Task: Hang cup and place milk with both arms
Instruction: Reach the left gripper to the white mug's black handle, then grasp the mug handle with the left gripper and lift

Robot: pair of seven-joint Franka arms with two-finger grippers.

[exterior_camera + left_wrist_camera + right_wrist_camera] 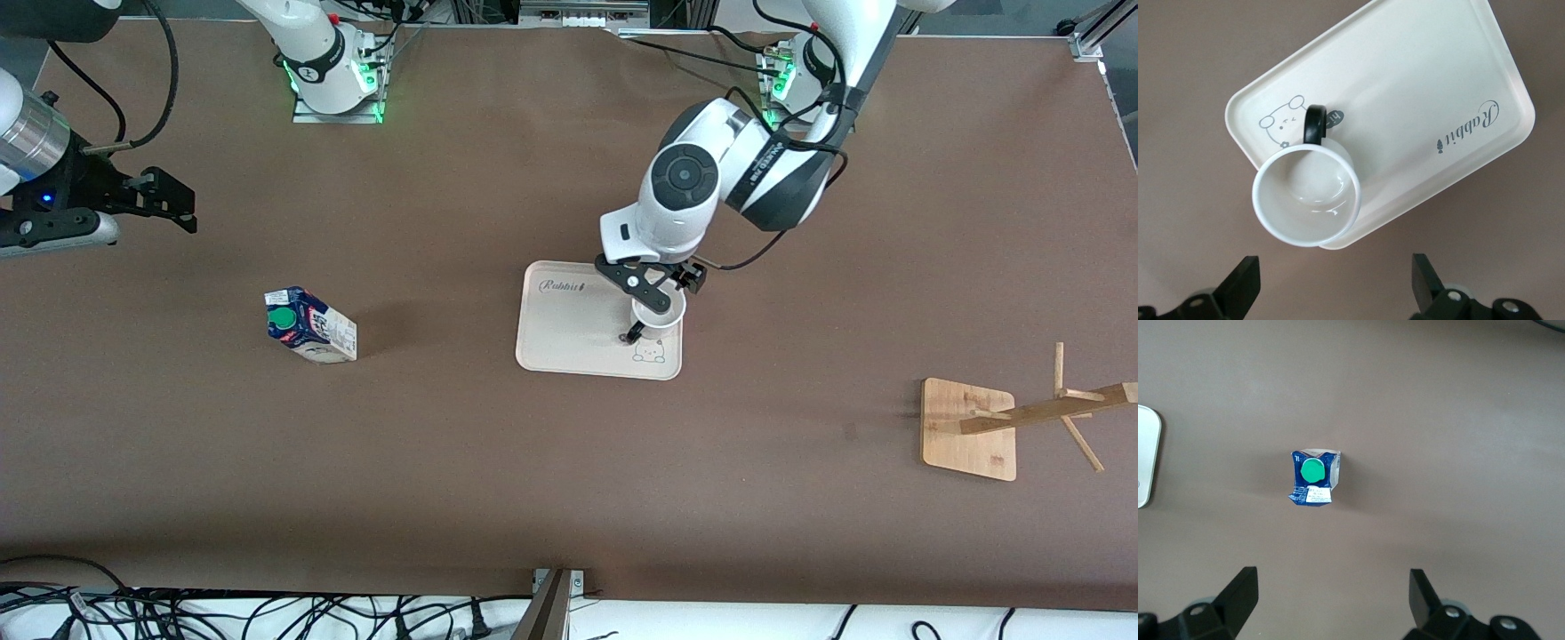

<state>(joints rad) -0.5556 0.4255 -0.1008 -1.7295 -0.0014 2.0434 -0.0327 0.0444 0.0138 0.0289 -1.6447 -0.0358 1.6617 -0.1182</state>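
The white cup [662,317] stands upright on a cream tray [569,333], by the tray's bear drawing, its black handle [1314,125] turned toward the front camera. My left gripper [656,289] hovers open just above the cup's rim. In the left wrist view the cup [1306,195] lies apart from the spread fingers [1245,279] of that gripper [1335,283]. The blue and white milk [311,326] with its green cap stands on the table toward the right arm's end. My right gripper [182,204] hangs open, high over that end. Its wrist view looks down on the milk [1313,479], with nothing between the gripper's [1331,600] fingers.
A wooden rack with a square base [969,429] and pegged post [1058,409] stands toward the left arm's end of the table. The tray [1418,100] reads "Rabbit" in one corner. Brown tabletop lies between the milk and the tray. Cables run along the table's near edge.
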